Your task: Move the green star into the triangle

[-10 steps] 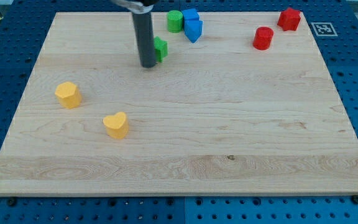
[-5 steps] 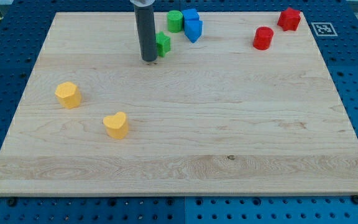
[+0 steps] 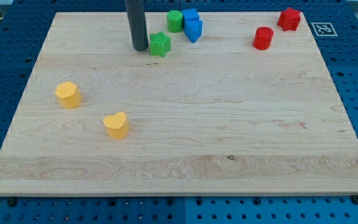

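The green star (image 3: 160, 44) sits near the top of the wooden board (image 3: 185, 143). I use the star as my marker for where things are.

My tip (image 3: 139, 48) is just to the left of the green star. It looks very close, maybe touching, but I cannot tell for sure. I have no jaws at all, only a straight dark rod, so nothing opens or shuts. The tip is on the left side because the goal is on the right. A push from the left should slide the star that way.

The blue triangle (image 3: 194, 30) is up and to the right of the green star, near but apart from it. A blue cube (image 3: 190, 15) touches the triangle from behind, closer to the top edge. A green cylinder (image 3: 175, 20) stands just above the star, right beside the blue blocks.

I think the job is partly done, since the star has not reached the triangle yet. The next push should go right and a little up. It has to be careful, or the star may bump the green cylinder instead.

Far to the right of the star are a red cylinder (image 3: 263, 38) and a red block (image 3: 289, 18). Well below it, to the left, are a yellow block (image 3: 68, 94) and a yellow heart (image 3: 115, 124).
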